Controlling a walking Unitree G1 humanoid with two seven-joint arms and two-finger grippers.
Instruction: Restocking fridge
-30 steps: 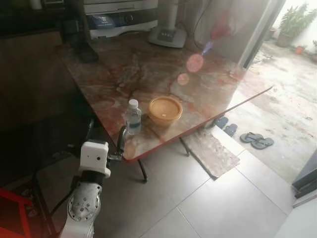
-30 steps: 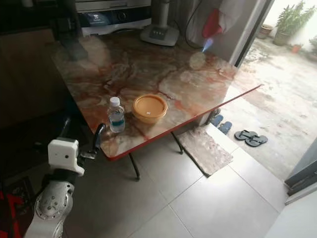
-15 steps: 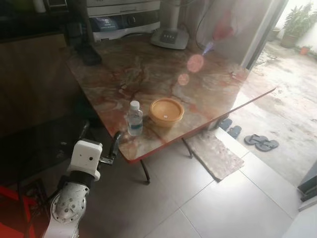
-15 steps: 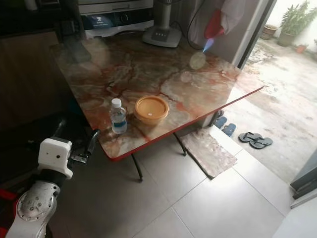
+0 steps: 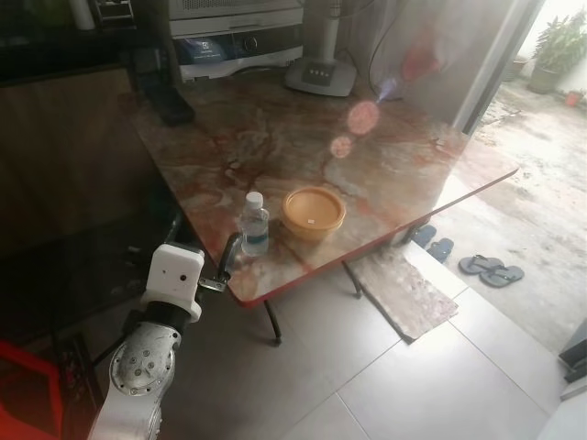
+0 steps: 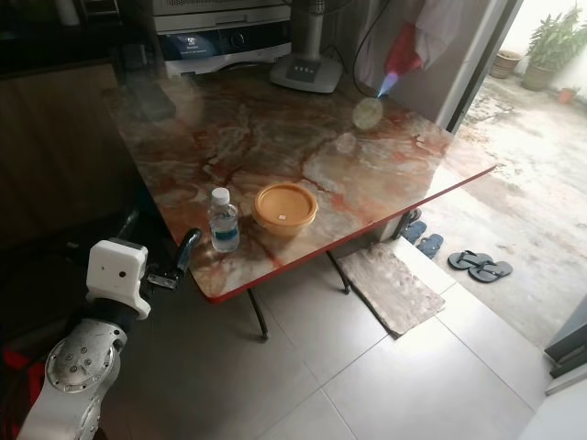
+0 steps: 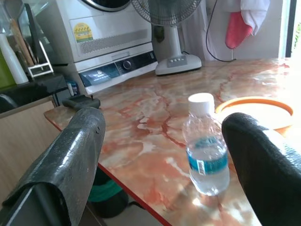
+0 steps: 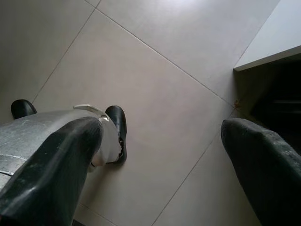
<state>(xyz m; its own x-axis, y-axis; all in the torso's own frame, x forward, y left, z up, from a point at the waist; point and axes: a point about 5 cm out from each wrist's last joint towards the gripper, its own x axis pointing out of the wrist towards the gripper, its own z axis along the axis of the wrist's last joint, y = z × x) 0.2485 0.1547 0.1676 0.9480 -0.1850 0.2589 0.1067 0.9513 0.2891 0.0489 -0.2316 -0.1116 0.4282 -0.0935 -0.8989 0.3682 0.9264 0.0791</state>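
Nearest us, our left gripper [image 7: 162, 155] is raised at the table's near edge, its two black fingers [image 7: 70, 160] spread wide and holding nothing. Our right gripper [image 8: 160, 160], fingers also wide apart, hangs over the tiled floor [image 8: 155, 70]. Just beyond the left gripper, a small water bottle [image 5: 254, 224] stands upright on the marble table [image 5: 275, 137], beside an orange lidded bowl [image 5: 314, 211]. Farther back sit a fan base [image 5: 320, 75] and a white appliance [image 5: 238, 37].
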